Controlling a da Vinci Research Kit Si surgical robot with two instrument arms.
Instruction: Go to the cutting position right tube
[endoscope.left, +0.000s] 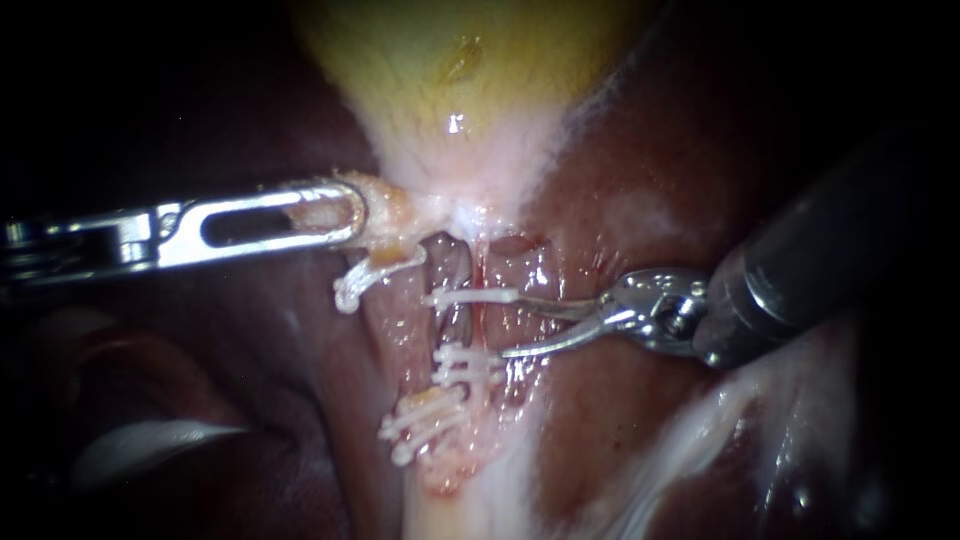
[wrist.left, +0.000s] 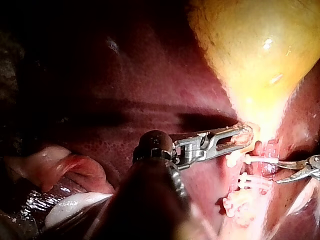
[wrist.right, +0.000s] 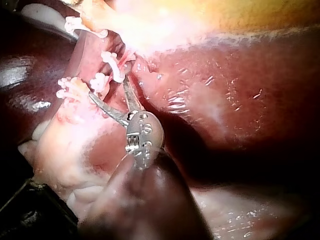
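**Q:** While the endoscope is looking onto the field, what is each instrument doing?

**A:** The left instrument (endoscope.left: 345, 212), entering from the left, is gripping the pale neck of the gallbladder (endoscope.left: 450, 60), with its jaws closed on that tissue from both sides. The right instrument (endoscope.left: 518, 326), entering from the right, is holding its two thin blades parted in a narrow V, with nothing gripped.

**Q:** Where is the right tube (endoscope.left: 482, 325) lying?

**A:** It is running down from the gallbladder neck over the liver (endoscope.left: 680, 150), carrying an upper clip (endoscope.left: 470, 297) and lower clips (endoscope.left: 462, 365). The blade tips are sitting at its right flank, level with the bare stretch between those clips. The upper tip is appearing to meet the upper clip's end.

**Q:** What is the left wrist view showing?

**A:** The left instrument (wrist.left: 240, 136) is clamping tissue at the gallbladder's narrow end. The other instrument's blades are spreading just beside the clipped tube.

**Q:** And the right wrist view?

**A:** The blades (wrist.right: 107, 87) are standing apart ahead of the shaft, with their tips among the white clips. Whether the tube is lying between them cannot be told.
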